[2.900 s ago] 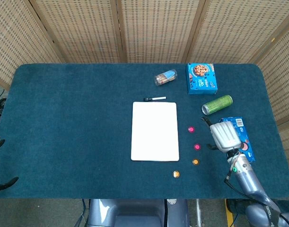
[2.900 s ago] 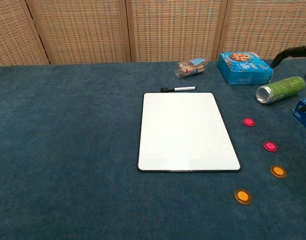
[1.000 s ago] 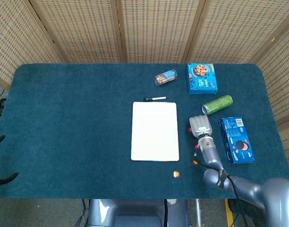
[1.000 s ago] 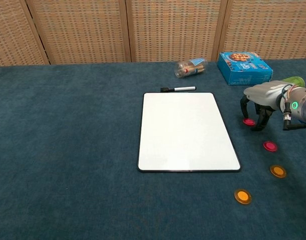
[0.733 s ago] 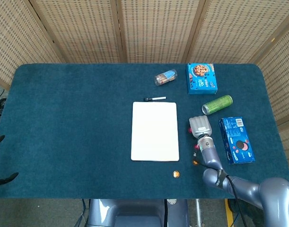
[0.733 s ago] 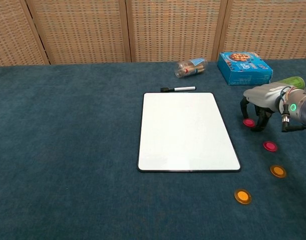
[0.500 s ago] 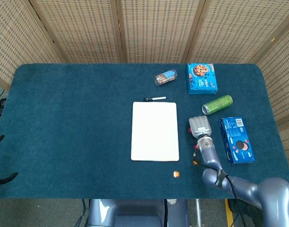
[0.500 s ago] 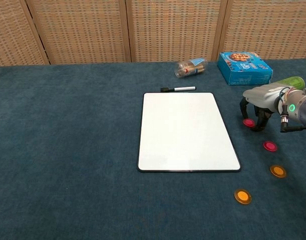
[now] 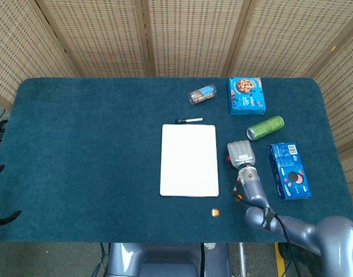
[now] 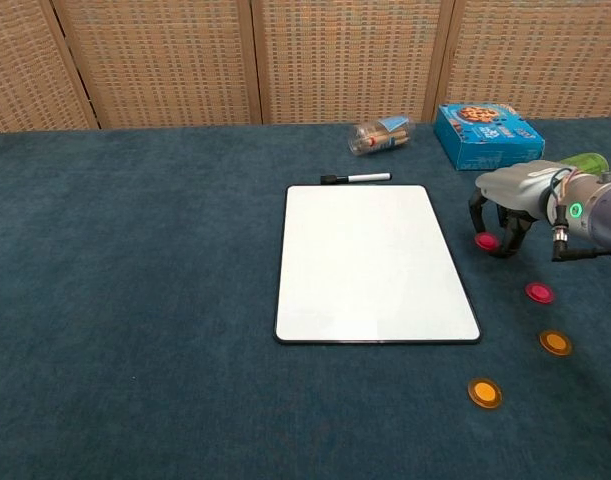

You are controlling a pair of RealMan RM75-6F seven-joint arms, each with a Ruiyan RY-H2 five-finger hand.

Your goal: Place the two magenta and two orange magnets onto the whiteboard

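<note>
The desk [image 10: 135, 300] wears a soft, fuzzy dark blue cloth that does not shine. The whiteboard [image 10: 370, 262] is smooth and a bit glossy, with a thin dark rim. The right hand [image 10: 505, 200] has a smooth grey shell, like hard plastic or metal, and dark fingers [image 10: 475, 215]. Under it, a magenta magnet [image 10: 485, 241] looks like shiny plastic. Just past the hand, the green can [image 9: 265, 127] is shiny metal, and the blue box [image 10: 487, 136] looks like printed card.

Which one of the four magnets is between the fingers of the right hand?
The far magenta magnet, beside the whiteboard: the right hand holds it. The other magenta magnet and both orange ones lie free.
</note>
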